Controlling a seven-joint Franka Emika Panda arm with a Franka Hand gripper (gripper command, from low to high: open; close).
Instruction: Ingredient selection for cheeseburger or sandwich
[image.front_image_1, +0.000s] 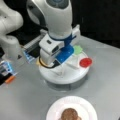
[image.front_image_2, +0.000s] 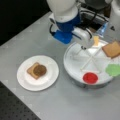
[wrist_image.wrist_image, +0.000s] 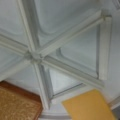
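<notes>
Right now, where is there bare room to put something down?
The grey table is bare above the white plate in a front view. The divided tray has empty compartments beside the red piece. Its far side is crowded: hand, cheese, bread slice, green piece.

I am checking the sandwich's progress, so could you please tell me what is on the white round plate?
On the white round plate lies a tan square bread slice with a dark brown round patty on top. Whatever lies beneath the bread is covered.
</notes>
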